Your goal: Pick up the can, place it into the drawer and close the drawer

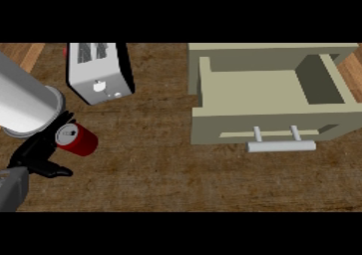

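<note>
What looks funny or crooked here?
The red can looks tilted beside the left hand, but is standing straight. The toaster sits crooked on the counter. The drawer is open, as the task needs.

Light even and moderate, seemingly from above. Desk [176, 174] wood reads dark and matt; shadows on it faint, soft-edged. White cylinder at left is the brightest thing, a pale sheen down its length. Toaster [98, 79] face bright, its side near black. Drawer [213, 127]: right inner wall darker than its floor. Can [80, 142] lid gives a dull gleam.
</note>
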### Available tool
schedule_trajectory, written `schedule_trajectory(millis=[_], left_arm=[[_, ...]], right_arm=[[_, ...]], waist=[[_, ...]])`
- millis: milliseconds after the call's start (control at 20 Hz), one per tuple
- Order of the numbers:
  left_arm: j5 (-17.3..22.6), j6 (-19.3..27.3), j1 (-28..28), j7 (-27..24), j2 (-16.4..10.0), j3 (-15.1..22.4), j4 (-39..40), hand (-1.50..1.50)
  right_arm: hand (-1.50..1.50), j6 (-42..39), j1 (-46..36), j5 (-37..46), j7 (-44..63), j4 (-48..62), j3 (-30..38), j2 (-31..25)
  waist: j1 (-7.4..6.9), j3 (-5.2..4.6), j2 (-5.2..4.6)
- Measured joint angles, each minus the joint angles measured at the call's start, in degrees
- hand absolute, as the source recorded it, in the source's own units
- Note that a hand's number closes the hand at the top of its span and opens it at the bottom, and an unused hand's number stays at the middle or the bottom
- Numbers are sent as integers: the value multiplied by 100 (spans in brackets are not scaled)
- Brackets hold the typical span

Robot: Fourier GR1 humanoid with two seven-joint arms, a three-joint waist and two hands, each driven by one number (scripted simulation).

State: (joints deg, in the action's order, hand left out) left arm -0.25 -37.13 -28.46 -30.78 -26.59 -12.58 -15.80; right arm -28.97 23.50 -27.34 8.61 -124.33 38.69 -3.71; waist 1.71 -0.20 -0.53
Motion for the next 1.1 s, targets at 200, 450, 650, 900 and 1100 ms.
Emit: schedule_trajectory(millis=[200,450,650,900,1100], left_arm=[[3,-4,-140,45,86,-14,164,-150],[114,-85,-236,138,164,-127,383,150],[218,-301,-388,300,175,-209,455,150],[270,-592,-504,535,355,-180,373,150],[352,-807,-588,665,432,-176,172,150]], right_arm=[[-150,22,99,-129,147,-239,31,67],[-150,-1,68,-286,230,-218,148,-25],[-150,-109,140,-381,266,-230,190,-26],[-150,-129,145,-366,310,-256,171,54],[-150,-57,100,-403,382,-292,175,95]], waist=[[6,2,5],[6,2,3],[16,4,4],[-13,4,12],[-40,6,20]])
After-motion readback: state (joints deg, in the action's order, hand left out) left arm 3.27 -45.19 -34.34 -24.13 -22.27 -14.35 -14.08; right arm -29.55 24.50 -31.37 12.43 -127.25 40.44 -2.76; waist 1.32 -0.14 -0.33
